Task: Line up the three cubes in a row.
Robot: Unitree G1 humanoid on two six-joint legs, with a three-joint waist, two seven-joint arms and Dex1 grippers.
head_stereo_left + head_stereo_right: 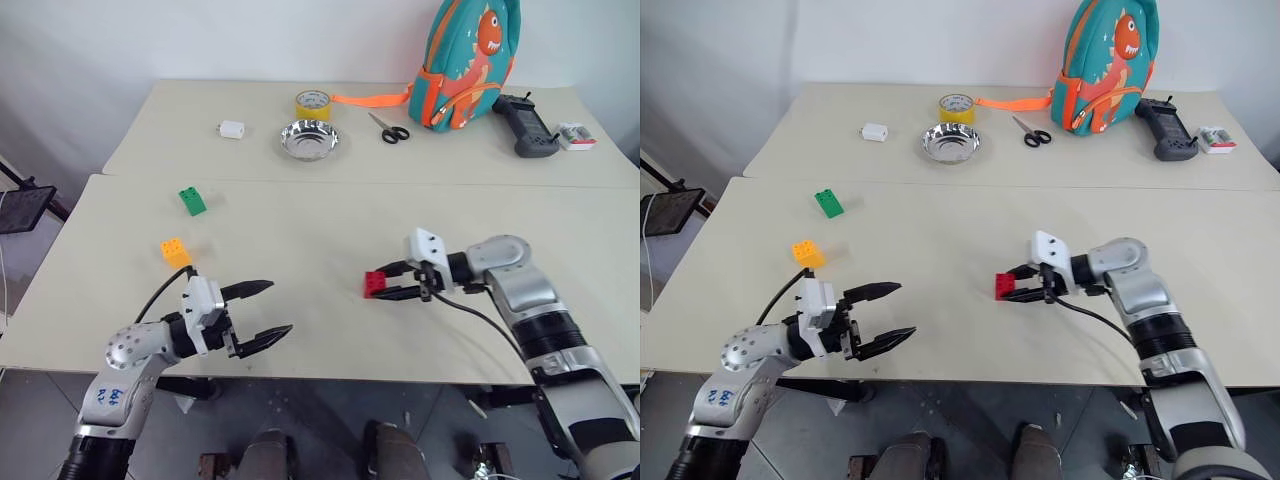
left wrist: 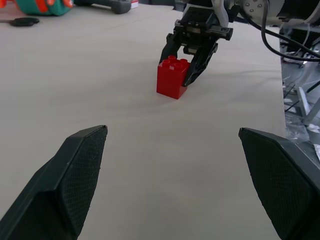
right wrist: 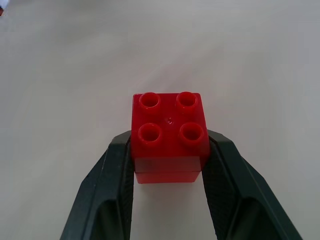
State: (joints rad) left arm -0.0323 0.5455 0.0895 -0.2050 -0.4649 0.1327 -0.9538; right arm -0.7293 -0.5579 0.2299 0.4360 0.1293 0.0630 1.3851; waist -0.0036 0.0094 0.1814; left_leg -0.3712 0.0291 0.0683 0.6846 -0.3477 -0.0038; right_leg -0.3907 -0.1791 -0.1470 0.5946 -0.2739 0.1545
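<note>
With my right gripper clamped on the small red studded plastic brick at mid-table, I see the green studded brick and yellow-orange studded brick lying well off to its left, one beyond the other. My left gripper, spread wide and empty, sits nearer them.

Silver arms, black pincers, perhaps cabled

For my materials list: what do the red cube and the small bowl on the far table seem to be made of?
Red cube: apparently moulded plastic, smooth and slightly glossy, with four round studs on top and soft highlights. Bowl: probably thin metal, perhaps steel, since its silver surface is shiny and reflects light like a mirror.
</note>
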